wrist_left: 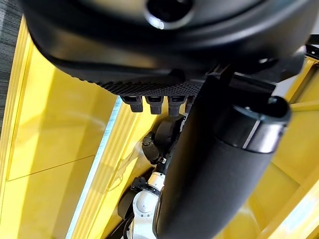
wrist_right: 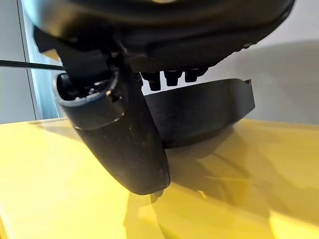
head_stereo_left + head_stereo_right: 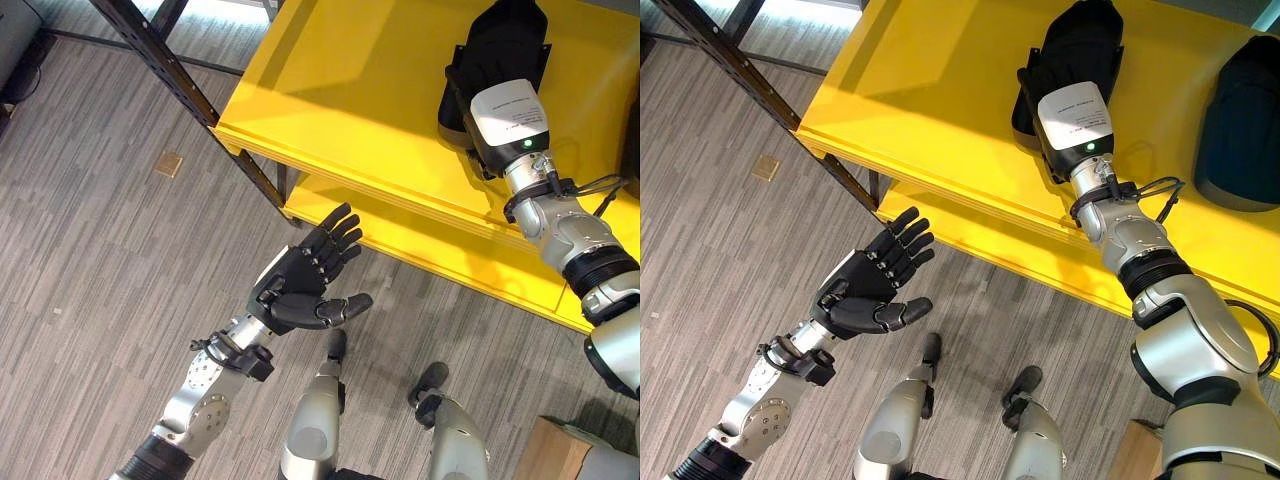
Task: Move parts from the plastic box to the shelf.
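Black part (image 3: 1072, 60) is tilted over the yellow shelf (image 3: 940, 90), at my right hand (image 3: 1065, 90), which reaches over it from above; in the right wrist view its dark curved body (image 2: 209, 112) sits just past my fingers, and I cannot tell whether they grip it. A second black part (image 3: 1240, 115) rests on the same shelf, well off to the right of that hand. My left hand (image 3: 300, 280) hangs released, fingers spread, holding nothing, below the shelf's front edge over the grey floor (image 3: 90, 250).
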